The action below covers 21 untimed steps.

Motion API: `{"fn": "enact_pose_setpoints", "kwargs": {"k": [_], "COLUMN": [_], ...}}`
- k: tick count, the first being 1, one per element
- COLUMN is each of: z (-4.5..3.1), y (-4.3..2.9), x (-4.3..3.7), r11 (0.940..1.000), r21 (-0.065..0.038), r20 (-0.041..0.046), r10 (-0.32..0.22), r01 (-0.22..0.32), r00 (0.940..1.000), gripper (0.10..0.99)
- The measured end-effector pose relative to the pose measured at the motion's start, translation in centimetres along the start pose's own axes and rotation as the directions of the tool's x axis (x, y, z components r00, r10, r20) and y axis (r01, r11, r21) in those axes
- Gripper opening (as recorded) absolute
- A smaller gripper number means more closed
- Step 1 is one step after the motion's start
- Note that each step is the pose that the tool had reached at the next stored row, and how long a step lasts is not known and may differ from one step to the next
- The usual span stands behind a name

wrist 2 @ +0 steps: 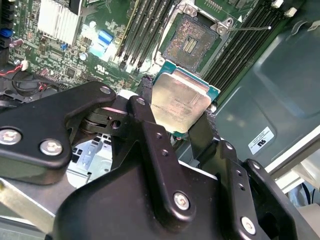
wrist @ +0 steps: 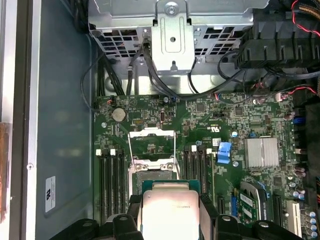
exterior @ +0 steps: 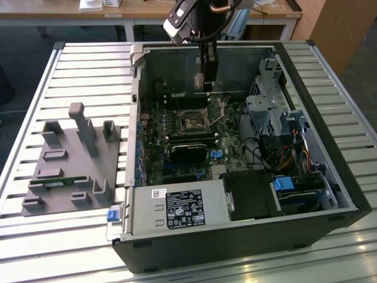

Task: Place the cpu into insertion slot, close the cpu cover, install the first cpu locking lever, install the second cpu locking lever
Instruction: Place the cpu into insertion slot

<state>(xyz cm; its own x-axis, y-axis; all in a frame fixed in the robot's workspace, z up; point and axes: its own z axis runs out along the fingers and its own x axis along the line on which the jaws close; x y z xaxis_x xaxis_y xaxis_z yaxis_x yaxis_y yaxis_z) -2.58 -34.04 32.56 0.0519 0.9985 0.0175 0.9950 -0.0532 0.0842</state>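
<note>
Dull silver, green-edged, the square cpu (wrist 2: 180, 102) sits pinched between the black jaws.

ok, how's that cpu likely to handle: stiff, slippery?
Likely stiff: the cpu shows no bend, clamped by its edges in the gripper. Probably slippery: smooth metal top, thin edges. Probably light, being so thin.

The table (exterior: 53, 247) is grey metal with long slats. A big open computer box (exterior: 235, 243) sits on it, right under the pincer (exterior: 206, 82). A grey block (exterior: 65, 177) lies well off to the pincer's side, toward the exterior view's left.
</note>
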Motion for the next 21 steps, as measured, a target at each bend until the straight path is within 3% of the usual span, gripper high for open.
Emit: {"fn": "enact_pose_setpoints", "kwargs": {"k": [21], "z": [0.83], "y": [-0.07], "x": [-0.02], "r11": [1.0000], "r21": [0.000], "r20": [0.0000], "r10": [0.000], "r01": [0.000], "r00": [1.0000], "gripper": [0.537]}}
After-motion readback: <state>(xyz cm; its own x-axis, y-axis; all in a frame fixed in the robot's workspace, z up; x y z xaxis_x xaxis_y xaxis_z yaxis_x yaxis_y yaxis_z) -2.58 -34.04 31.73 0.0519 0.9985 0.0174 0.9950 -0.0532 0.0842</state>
